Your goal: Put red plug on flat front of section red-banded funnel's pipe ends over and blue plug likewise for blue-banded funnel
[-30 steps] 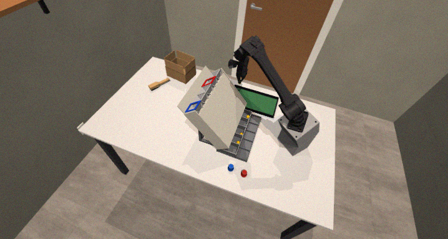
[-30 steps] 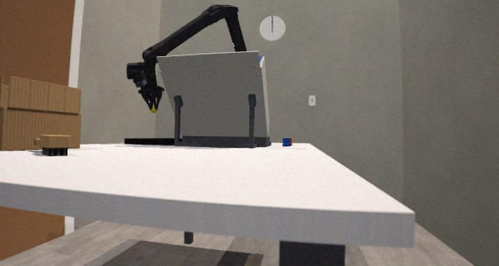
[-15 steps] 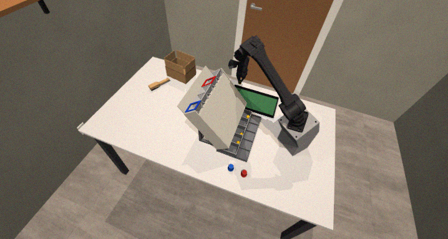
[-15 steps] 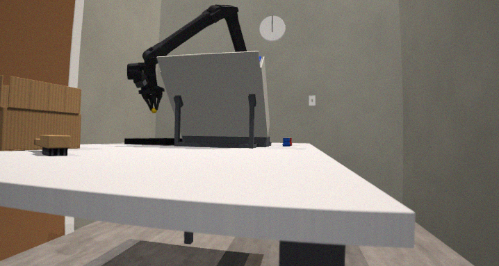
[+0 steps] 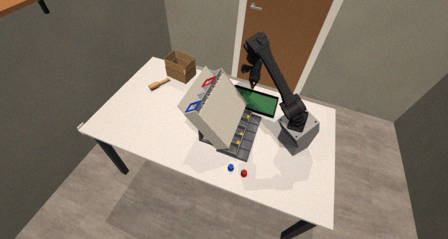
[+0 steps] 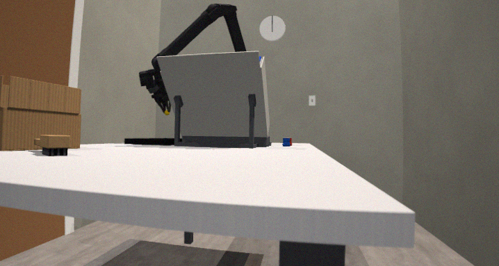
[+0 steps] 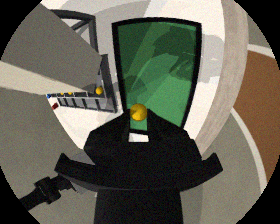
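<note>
My gripper [image 5: 252, 86] [image 6: 167, 112] [image 7: 138, 112] is shut on a yellow marble [image 5: 251, 87] [image 6: 167, 112] [image 7: 139, 112] and holds it in the air above the green marble tray [image 5: 259, 104] [image 7: 157, 63], beside the tilted cover box [image 5: 219, 112] [image 6: 213, 93]. The red-banded funnel [image 5: 208, 81] and the blue-banded funnel [image 5: 192, 106] open on the box's top. Three yellow marbles [image 5: 248, 116] [image 5: 241, 133] [image 5: 238, 141] lie in the grey sections [image 5: 247, 137] below the cover. The blue plug [image 5: 230, 166] [image 6: 285, 142] and the red plug [image 5: 243, 173] stand on the table near its front.
A cardboard box [image 5: 179, 65] [image 6: 38, 112] and a wooden brush [image 5: 158, 83] [image 6: 53, 144] lie at the table's far left corner. The arm's base [image 5: 297, 128] stands at the right of the sections. A door is behind the table.
</note>
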Available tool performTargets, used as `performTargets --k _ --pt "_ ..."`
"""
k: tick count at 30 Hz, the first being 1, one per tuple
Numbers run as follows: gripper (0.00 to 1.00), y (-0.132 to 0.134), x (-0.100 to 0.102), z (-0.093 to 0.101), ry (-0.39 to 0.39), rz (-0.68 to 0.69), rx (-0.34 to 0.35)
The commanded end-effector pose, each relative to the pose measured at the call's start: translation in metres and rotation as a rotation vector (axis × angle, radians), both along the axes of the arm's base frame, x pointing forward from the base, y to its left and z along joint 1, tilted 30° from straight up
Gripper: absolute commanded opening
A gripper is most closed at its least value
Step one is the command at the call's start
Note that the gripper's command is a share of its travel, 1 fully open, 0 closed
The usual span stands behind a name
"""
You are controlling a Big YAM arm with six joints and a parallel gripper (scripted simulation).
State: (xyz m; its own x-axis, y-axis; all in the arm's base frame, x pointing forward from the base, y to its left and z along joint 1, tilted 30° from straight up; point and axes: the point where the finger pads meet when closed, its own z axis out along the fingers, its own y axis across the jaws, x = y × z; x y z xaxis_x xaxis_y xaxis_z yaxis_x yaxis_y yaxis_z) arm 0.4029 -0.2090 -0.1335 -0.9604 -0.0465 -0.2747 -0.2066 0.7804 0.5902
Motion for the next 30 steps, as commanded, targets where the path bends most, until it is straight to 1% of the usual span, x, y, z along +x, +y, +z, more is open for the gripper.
performTargets --k 1,2,21,30 --pt "0.00 -0.028 -0.018 0.023 -0.065 0.007 -0.036" --pt "0.00 -0.031 -0.026 0.023 -0.065 0.007 -0.036" --pt "0.00 -0.030 -0.027 0.023 -0.061 0.008 -0.034" --pt "0.00 0.023 -0.037 0.092 -0.132 -0.054 -0.052"
